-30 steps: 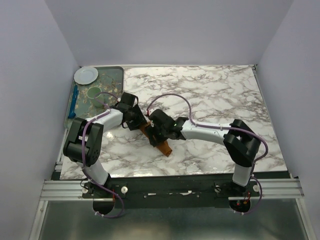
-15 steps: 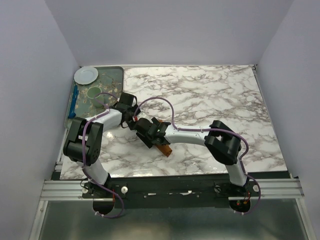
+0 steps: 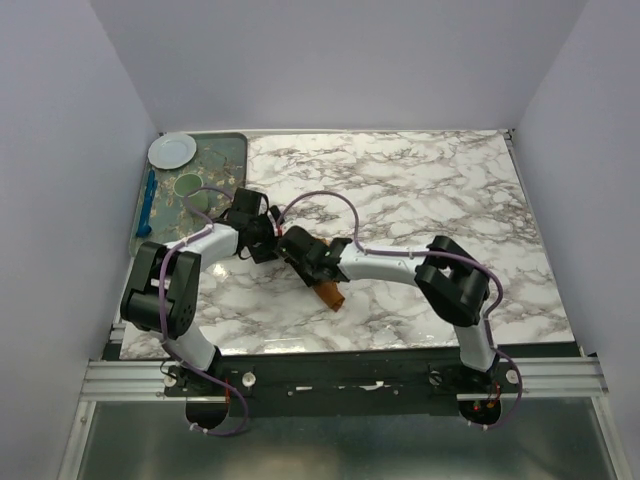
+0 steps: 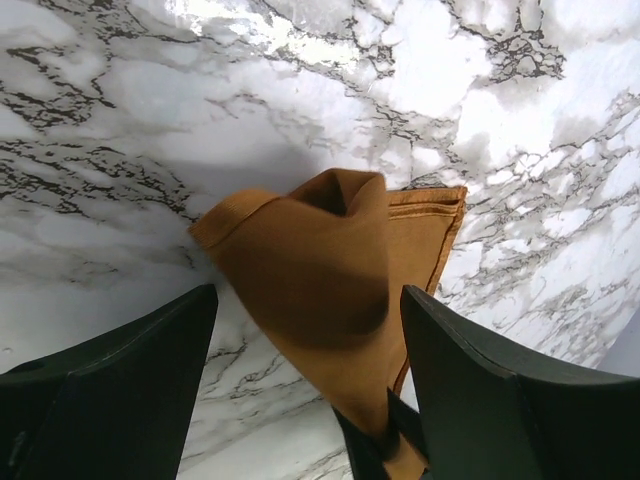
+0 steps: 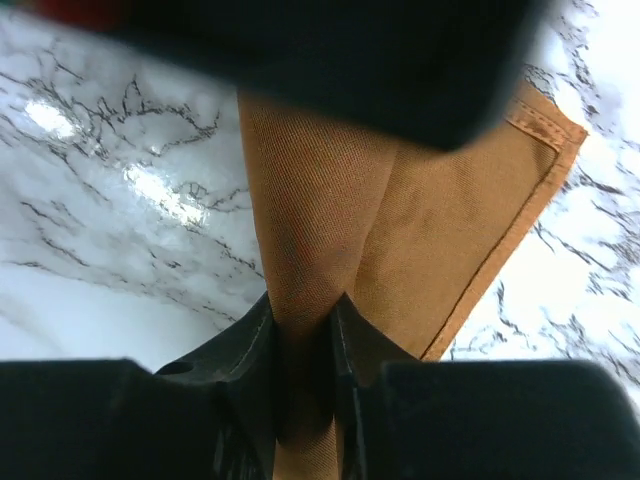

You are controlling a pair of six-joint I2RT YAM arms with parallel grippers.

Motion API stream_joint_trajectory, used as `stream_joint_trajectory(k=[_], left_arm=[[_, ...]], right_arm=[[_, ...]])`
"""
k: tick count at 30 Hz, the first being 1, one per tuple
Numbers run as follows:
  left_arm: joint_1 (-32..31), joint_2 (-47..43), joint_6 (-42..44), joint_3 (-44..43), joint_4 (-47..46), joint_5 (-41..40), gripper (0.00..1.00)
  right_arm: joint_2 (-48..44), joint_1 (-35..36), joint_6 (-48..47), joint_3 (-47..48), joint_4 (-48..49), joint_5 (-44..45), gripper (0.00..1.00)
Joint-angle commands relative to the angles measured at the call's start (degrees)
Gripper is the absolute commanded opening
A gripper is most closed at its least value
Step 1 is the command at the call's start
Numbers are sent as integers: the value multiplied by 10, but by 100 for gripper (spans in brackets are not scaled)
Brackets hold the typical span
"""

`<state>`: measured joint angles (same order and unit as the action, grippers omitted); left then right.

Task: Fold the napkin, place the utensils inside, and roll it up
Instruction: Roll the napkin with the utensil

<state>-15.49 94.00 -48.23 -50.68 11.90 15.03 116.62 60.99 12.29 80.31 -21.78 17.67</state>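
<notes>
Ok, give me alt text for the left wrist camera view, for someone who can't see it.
A rust-orange cloth napkin, folded and humped up, sits on a white grey-veined marble table. The two dark fingers of the left gripper stand wide apart on either side of it.

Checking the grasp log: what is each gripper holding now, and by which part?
The right gripper pinches the napkin by a bunched-up fold, away from its hemmed edge. The left gripper is open, jaws either side of it, holding nothing.
</notes>
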Motion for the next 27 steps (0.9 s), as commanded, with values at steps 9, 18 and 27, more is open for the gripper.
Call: stream_joint_trajectory(k=[9, 18, 27], left_arm=[[4, -49, -3, 44, 12, -14, 87], [-31, 32, -15, -4, 1, -11, 87], [-45, 58, -10, -24, 45, -69, 62]], right_arm=[[-2, -169, 130, -141, 213, -543, 19], [77, -236, 248, -166, 358, -750, 19], [71, -254, 309, -191, 452, -764, 29]])
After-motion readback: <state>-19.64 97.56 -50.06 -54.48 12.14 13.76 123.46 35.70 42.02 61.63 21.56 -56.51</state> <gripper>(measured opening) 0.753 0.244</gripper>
